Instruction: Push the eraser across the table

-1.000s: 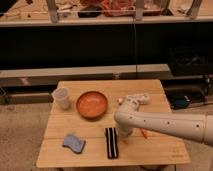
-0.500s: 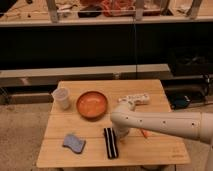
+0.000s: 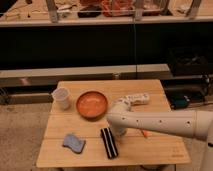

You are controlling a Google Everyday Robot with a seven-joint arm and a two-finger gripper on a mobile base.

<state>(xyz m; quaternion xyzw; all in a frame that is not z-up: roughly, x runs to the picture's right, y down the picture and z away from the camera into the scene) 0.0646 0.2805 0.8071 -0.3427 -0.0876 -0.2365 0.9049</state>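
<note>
The eraser (image 3: 108, 142), a long black block with thin pale stripes, lies lengthwise near the front middle of the light-wood slatted table (image 3: 150, 152). My white arm reaches in from the right, low over the table. Its gripper (image 3: 118, 129) is at the arm's left end, right beside the eraser's far right end. I cannot tell whether it touches the eraser.
An orange bowl (image 3: 92, 104) sits at the middle back, with a white cup (image 3: 61, 98) to its left. A blue-grey sponge (image 3: 73, 143) lies front left. A white object (image 3: 137, 99) lies back right. An orange carrot tip (image 3: 144, 134) shows under the arm. Dark shelving stands behind.
The arm's end has moved left across the table, closer to the eraser's far end. The eraser's far end has swung left.
</note>
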